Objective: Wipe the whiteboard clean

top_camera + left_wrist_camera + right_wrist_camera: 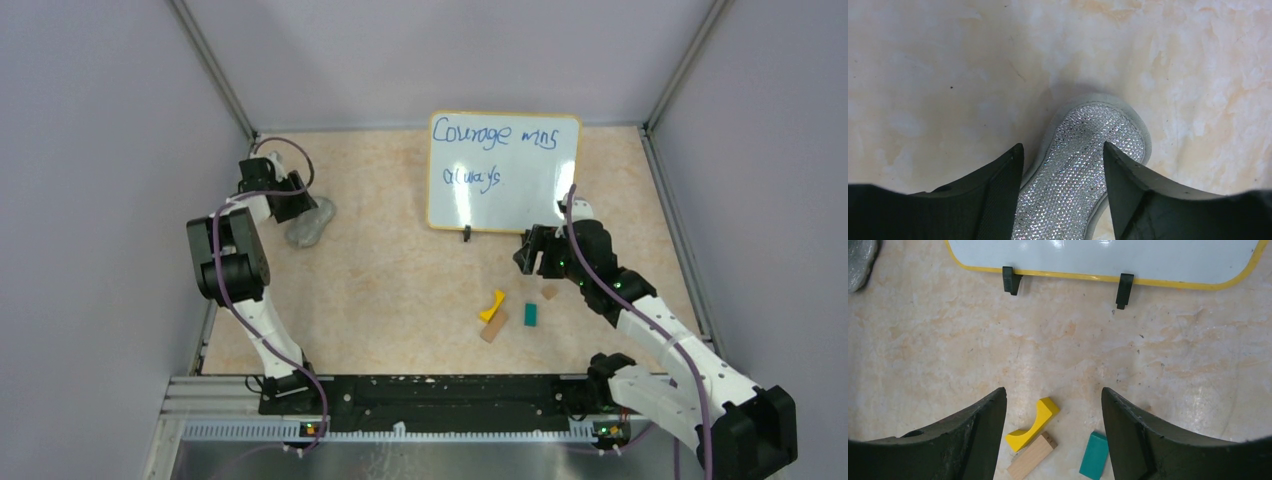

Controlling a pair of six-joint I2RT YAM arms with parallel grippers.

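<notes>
The whiteboard [505, 170] has a yellow-orange frame and stands at the back middle of the table. It carries blue handwriting. Its lower edge [1098, 276] and two black clip feet show in the right wrist view. A grey glittery cloth pad [308, 222] lies at the left. My left gripper [293, 203] is low over it, open. In the left wrist view the pad [1088, 155] lies between the fingers of the left gripper [1063, 155]. My right gripper [530, 252] is open and empty. It is just in front of the board's lower right corner, as the right wrist view [1054, 400] shows.
A yellow arch block [492, 305], a wooden block [494, 326], a teal block [531, 314] and a small wooden piece [550, 292] lie near the right gripper. Grey walls enclose the table on three sides.
</notes>
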